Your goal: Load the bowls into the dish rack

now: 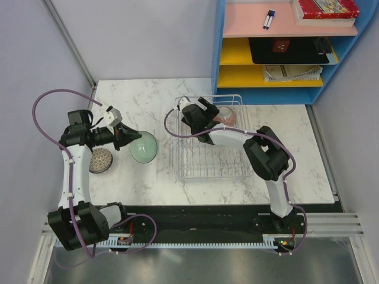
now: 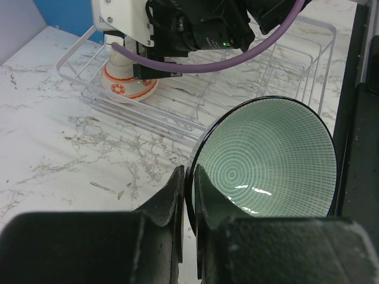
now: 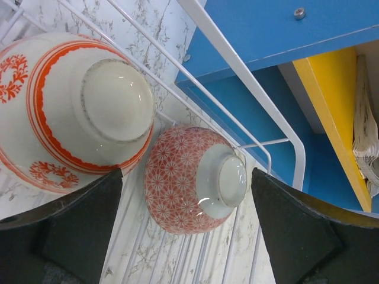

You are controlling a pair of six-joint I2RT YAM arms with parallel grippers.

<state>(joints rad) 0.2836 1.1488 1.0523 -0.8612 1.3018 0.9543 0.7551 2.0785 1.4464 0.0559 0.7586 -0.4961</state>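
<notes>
My left gripper (image 2: 189, 177) is shut on the rim of the pale green bowl (image 2: 266, 160), holding it tilted above the marble table, left of the dish rack (image 1: 210, 157). From above, the green bowl (image 1: 144, 147) hangs at the left gripper (image 1: 131, 140). A brown patterned bowl (image 1: 100, 160) lies upside down on the table by the left arm. My right gripper (image 3: 186, 171) stands open over the rack's far end, its fingers either side of an upturned red flower-patterned bowl (image 3: 189, 180), not touching it. Beside that one lies an upturned white bowl with red rings (image 3: 71, 112).
A blue shelf unit (image 1: 284, 47) with books, pens and papers stands just behind the rack. Grey walls close in the left and back sides. The right arm (image 2: 195, 29) reaches across the rack's far end. The rack's raised wire rim (image 3: 237, 65) runs along the shelf side.
</notes>
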